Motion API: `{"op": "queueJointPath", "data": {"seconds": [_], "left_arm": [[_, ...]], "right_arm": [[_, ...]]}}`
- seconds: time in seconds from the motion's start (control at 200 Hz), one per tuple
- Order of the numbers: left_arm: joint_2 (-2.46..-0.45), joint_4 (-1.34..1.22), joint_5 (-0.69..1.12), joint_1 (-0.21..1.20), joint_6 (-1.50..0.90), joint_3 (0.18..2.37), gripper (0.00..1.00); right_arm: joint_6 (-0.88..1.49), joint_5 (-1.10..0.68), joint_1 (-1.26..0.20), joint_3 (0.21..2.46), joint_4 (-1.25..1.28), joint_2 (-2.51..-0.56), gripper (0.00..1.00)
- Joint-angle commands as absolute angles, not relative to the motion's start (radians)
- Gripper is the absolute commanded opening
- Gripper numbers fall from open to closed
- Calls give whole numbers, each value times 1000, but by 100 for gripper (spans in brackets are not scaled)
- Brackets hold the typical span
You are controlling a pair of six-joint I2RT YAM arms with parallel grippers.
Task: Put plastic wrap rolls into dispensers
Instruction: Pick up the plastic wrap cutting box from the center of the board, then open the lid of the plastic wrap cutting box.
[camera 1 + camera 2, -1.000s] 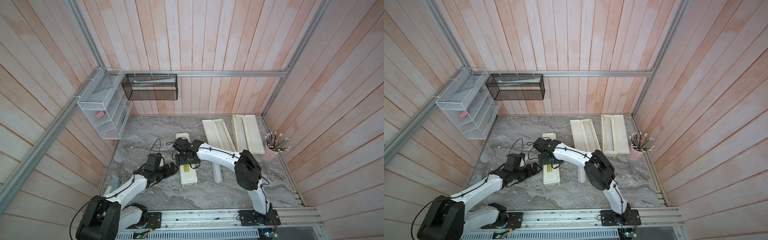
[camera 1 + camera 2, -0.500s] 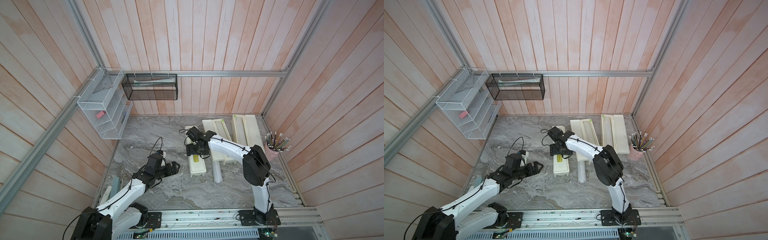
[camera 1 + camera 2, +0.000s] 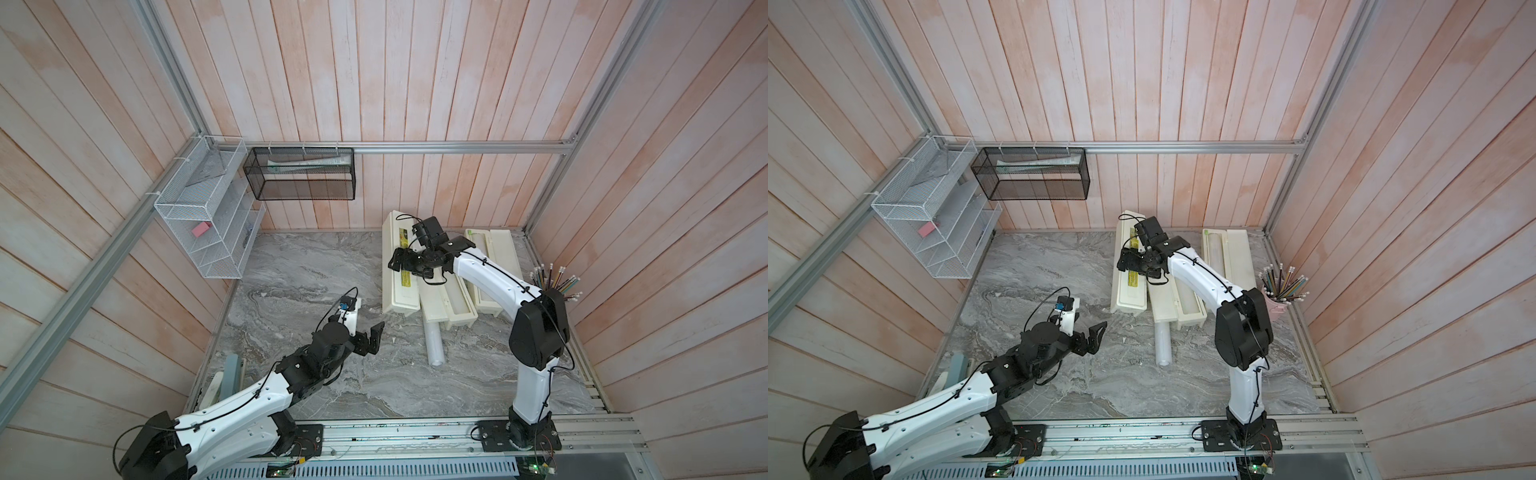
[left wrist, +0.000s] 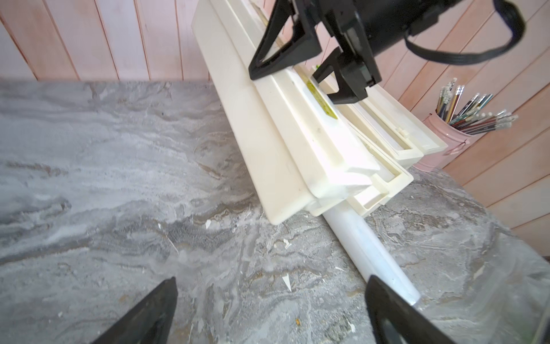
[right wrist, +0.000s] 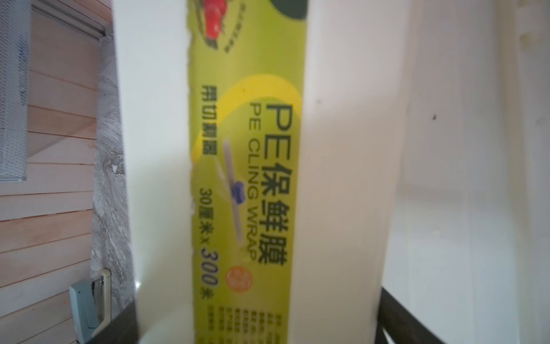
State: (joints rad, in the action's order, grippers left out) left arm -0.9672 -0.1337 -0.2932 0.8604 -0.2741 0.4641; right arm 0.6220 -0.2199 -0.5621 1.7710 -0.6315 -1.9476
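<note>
1. Now the left gripper (image 3: 373,337) hangs over the near-left part of the table (image 3: 311,270), fingers spread wide and empty. A second ago it sat just beside the closed dispenser (image 3: 399,295), so we have given up our share of that box.
2. That closed dispenser has travelled from mid-table to the far side and is held in the air to the left of the middle open dispenser (image 3: 453,303). Our right gripper (image 3: 402,266) straddles it, fingers clamped on both long sides. We judge it is being parked as finished.
3. One plastic wrap roll (image 3: 434,345) lies loose where it was, its far end tucked under the middle open dispenser. It looks like our next job.
4. Rightmost, the far-right open dispenser (image 3: 494,266) has not moved, and its lid is open. We cannot tell whether its trough is filled.
</note>
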Motion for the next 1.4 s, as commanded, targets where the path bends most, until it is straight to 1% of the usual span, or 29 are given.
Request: {"op": "queueJointPath", "data": {"seconds": [0.0,0.085,0.14,0.17,0.23,0.33,0.575,0.71,1.065,1.395], "left_arm": [[-1028,-280,-452,906,-43,493,100],[-1094,-359,-501,945,91,506,100],[-1136,-433,-526,946,171,505,100],[-1156,-471,-538,980,206,504,100],[-1187,-542,-548,991,267,505,100],[-1232,-616,-551,992,330,515,100],[-1344,-704,-566,1006,455,558,100],[-1411,-788,-622,1023,551,577,100],[-1540,-998,-749,1028,723,611,100],[-1577,-1043,-788,1028,722,620,99]], "right_arm": [[624,-312,-542,1836,-577,-1908,82],[627,-339,-531,1848,-580,-1900,81],[637,-351,-525,1848,-581,-1891,81],[642,-356,-523,1846,-579,-1884,82],[647,-368,-521,1847,-583,-1876,82],[650,-394,-522,1844,-584,-1863,82],[688,-460,-523,1782,-526,-1824,82],[703,-480,-526,1763,-504,-1817,81],[720,-516,-546,1711,-473,-1804,81],[733,-543,-547,1669,-444,-1794,82]]}}
